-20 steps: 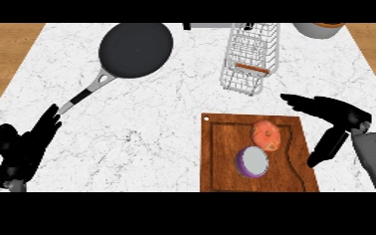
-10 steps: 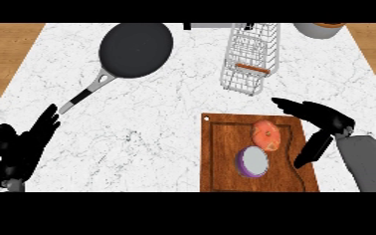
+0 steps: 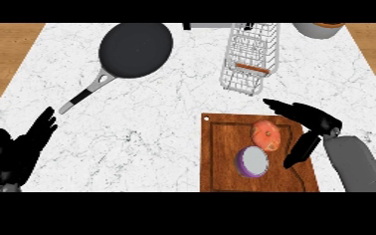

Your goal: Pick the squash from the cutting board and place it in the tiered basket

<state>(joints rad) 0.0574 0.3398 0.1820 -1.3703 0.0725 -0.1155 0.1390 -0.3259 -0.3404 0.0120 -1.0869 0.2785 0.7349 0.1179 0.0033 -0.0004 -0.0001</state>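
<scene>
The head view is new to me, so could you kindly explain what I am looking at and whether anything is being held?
This picture looks steeply down from the robot's head onto a marble counter. The black shapes entering from below are its two hands. The right hand is open beside the wooden cutting board, its fingers spread to the right of the orange squash but not closed on it. The left hand rests open at the lower left edge. Nothing is held yet. Also on the board lies a purple-rimmed round object. Farther back are a dark frying pan, the wire tiered basket where the squash should go, and a bowl at the top right.
</scene>
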